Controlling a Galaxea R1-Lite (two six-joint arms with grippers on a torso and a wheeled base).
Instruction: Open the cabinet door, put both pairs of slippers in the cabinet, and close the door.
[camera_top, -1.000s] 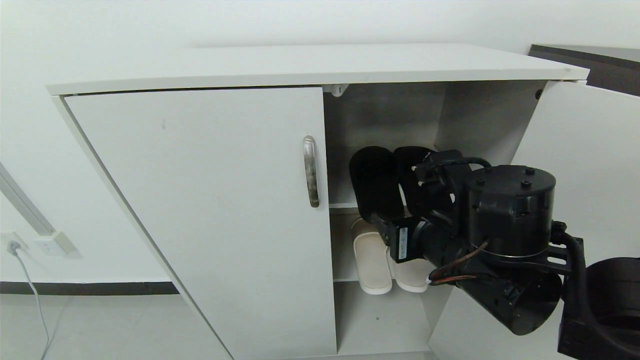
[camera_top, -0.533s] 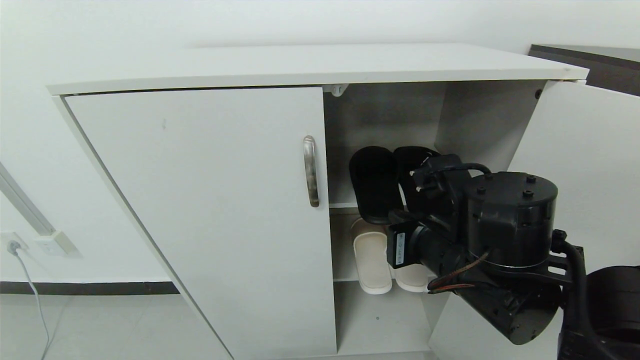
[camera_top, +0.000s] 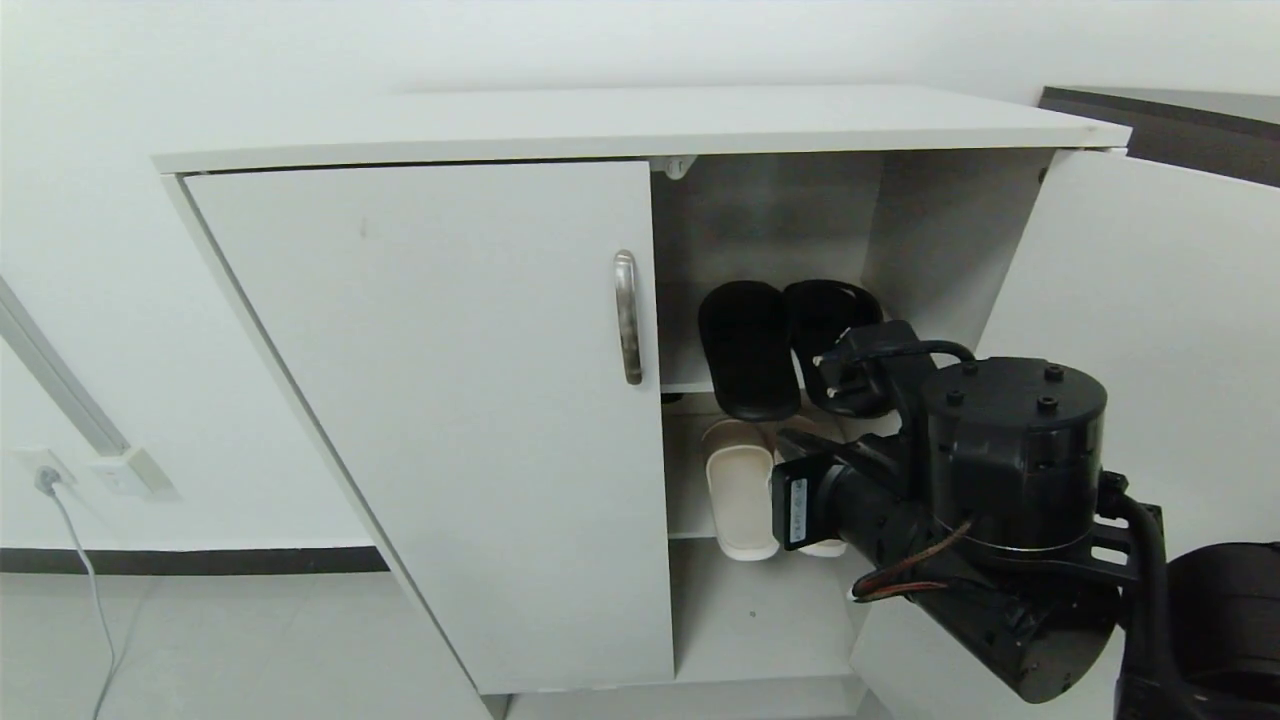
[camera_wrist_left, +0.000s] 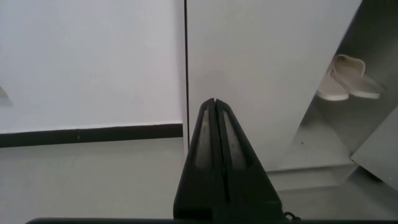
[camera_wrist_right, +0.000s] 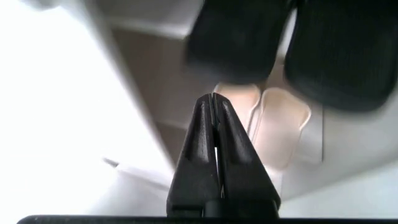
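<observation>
right gripper (camera_wrist_right: 214, 99): its two fingers are pressed together with only a hairline gap, holding nothing and touching nothing. it sits in front of the open right half of the cabinet (camera_top: 640, 120), aimed in at the shelves, tip out in front of the white pair (camera_wrist_right: 261, 118) and just below the black pair (camera_wrist_right: 292, 43).

left gripper (camera_wrist_left: 214, 102): fingers pressed flat together, empty, touching nothing. it hangs low in front of the shut left door (camera_wrist_left: 267, 62), with the floor (camera_wrist_left: 87, 180) below it.

black pair (camera_top: 785, 345): on the upper shelf, two slippers side by side and just touching. their long axes run front to back, and the near ends stick out past the shelf's front edge. which end is the toe i cannot tell.

white pair (camera_top: 742, 490): on the shelf below, directly under the black pair, also side by side and lengthwise front to back. straps at the deep end, open heels toward the front and overhanging the shelf edge.

left door (camera_top: 440, 400) is shut, its handle (camera_top: 626, 318) upright by the inner edge. right door (camera_top: 1130, 300) stands swung wide open.
</observation>
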